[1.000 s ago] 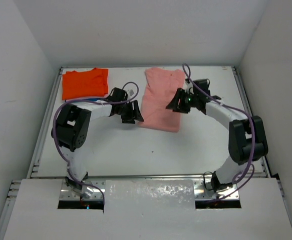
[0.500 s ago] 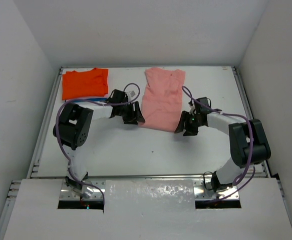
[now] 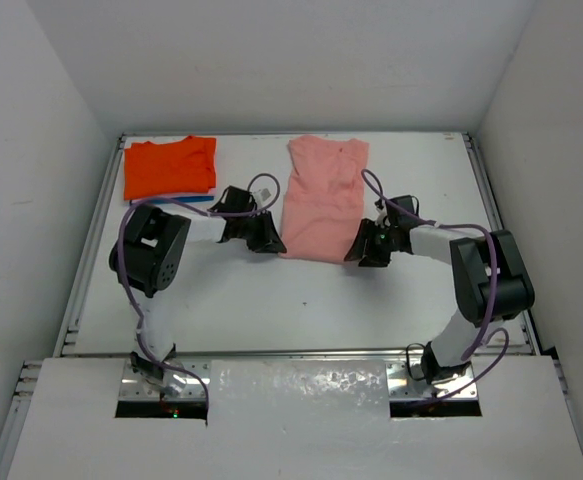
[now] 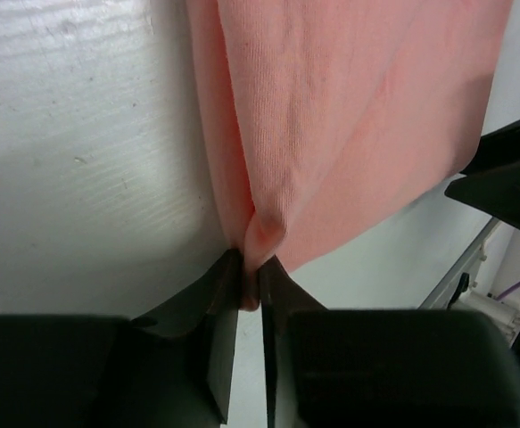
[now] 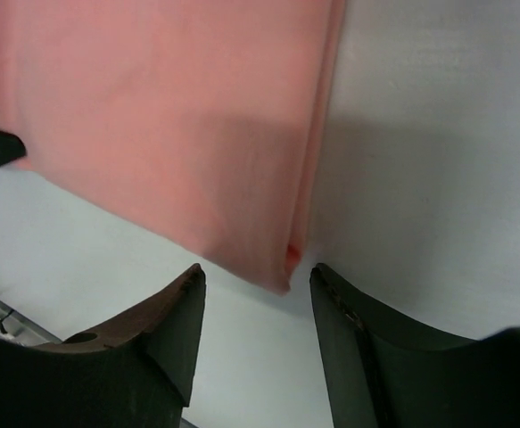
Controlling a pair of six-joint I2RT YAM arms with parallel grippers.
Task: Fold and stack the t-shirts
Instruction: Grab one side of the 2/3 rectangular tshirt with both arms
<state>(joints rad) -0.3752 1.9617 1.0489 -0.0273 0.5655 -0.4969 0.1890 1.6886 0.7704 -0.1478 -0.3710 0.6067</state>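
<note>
**Top view.** The pink shirt [image 3: 323,198] lies folded into a long strip at 12 o'clock on the table [image 3: 271,300]. The orange shirt [image 3: 168,167] lies folded at 10 o'clock, with an edge of the blue shirt [image 3: 171,201] showing along its near side. The left gripper [image 3: 271,240] sits at the strip's 7 o'clock corner, and the right gripper [image 3: 361,250] sits at its 5 o'clock corner.

**Left wrist view.** The left gripper [image 4: 258,285] has its jaws narrow, pinching a puckered corner of the pink shirt [image 4: 349,116]. The cloth runs away toward 12 o'clock over the table [image 4: 72,160]. Part of the right gripper [image 4: 509,187] shows at 3 o'clock.

**Right wrist view.** The right gripper [image 5: 255,272] has its jaws wide, one on each side of the pink shirt's [image 5: 152,116] corner and holding nothing. The cloth lies flat on the table [image 5: 438,134], filling the view toward 11 o'clock.
</note>
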